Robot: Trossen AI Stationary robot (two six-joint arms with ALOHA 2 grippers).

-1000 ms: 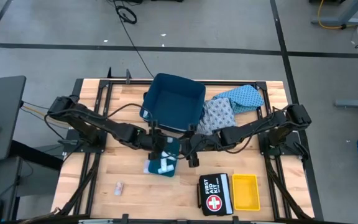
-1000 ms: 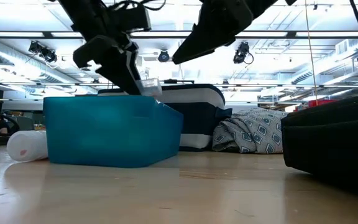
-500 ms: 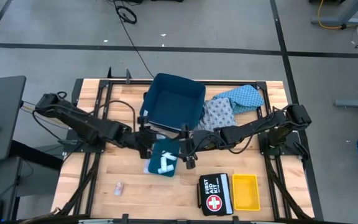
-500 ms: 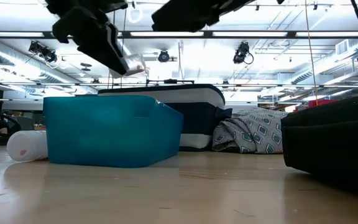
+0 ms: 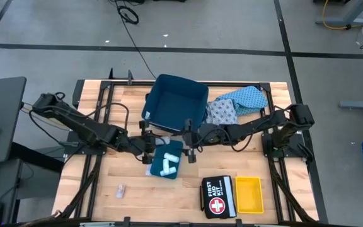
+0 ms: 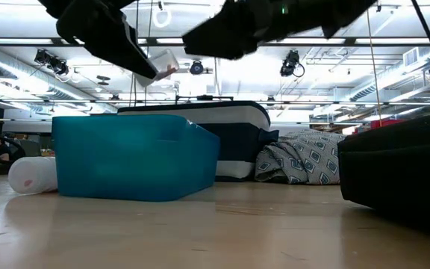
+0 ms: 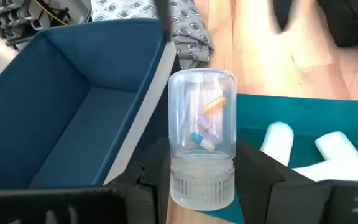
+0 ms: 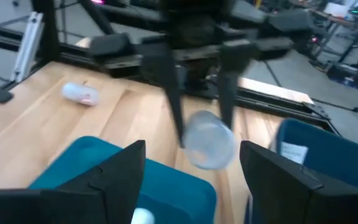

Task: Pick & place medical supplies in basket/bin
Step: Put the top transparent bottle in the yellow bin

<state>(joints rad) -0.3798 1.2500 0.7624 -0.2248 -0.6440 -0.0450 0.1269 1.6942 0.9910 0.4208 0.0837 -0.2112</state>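
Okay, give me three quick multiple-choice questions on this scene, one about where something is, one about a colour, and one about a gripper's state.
1. Where does the yellow tray sit on the table?
A. Beside the first aid kit
B. Inside the dark blue bin
C. Under the patterned cloths

2. What colour is the small bin that has white rolls in it?
A. Yellow
B. Teal
C. Red

3. What is the left gripper doing?
A. Hanging open with nothing in it
B. Shut on a white roll
C. Shut on a clear vial

Answers:
1. A, the high view shows the tray right next to the kit near the table's front edge.
2. B, its walls look teal in the high and low views.
3. C, the left wrist view shows the vial clamped between its fingers, while the right gripper stands open facing it.
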